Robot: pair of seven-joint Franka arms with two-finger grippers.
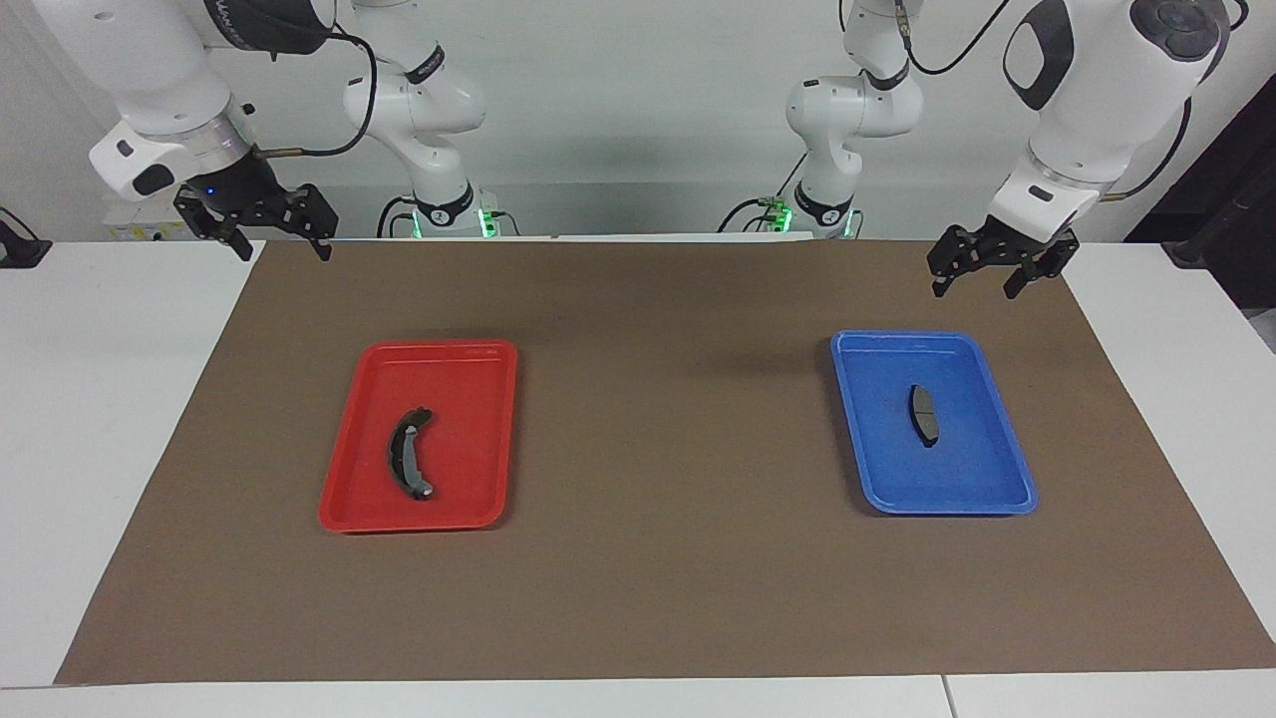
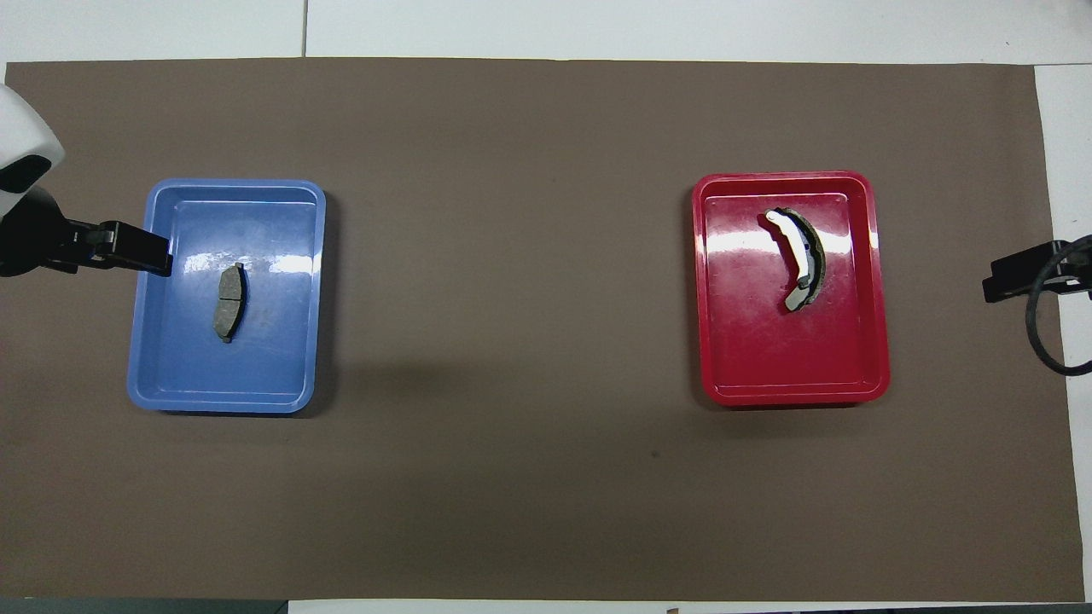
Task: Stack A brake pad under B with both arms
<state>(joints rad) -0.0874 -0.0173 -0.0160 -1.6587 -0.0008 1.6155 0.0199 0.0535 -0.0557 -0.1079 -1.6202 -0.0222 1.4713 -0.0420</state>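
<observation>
Setting: white surface point(image 1: 100, 449) with a brown mat point(image 1: 658, 578) across it, pale wall at the back.
Left hand: my left hand point(image 1: 982, 277) hangs over the mat's edge toward its own end of the surface, fingers spread wide, holding nothing.
Right hand: my right hand point(image 1: 277, 239) hangs over the mat's edge at its own end, fingers likewise wide and empty.
A brake pad: A brake pad point(image 1: 924, 414) lies flat in the blue tray point(image 1: 1007, 489), toward the left arm's end; short, nearly straight, dull grey, gritty-looking, with a thin groove across the middle.
B: B point(image 1: 409, 454) lies in the red tray point(image 1: 344, 499), toward the right arm's end; long crescent, dark friction edge, pale plate seen from overhead, lugged ends.
Trays: shallow glossy plastic, rounded corners, raised rims, well apart on the mat.
Step in hand: by my judgement, none begun; both pads untouched.
Next move: left hand down onto A across its narrow width, right hand to B; A must be set down first so that B goes on top.
</observation>
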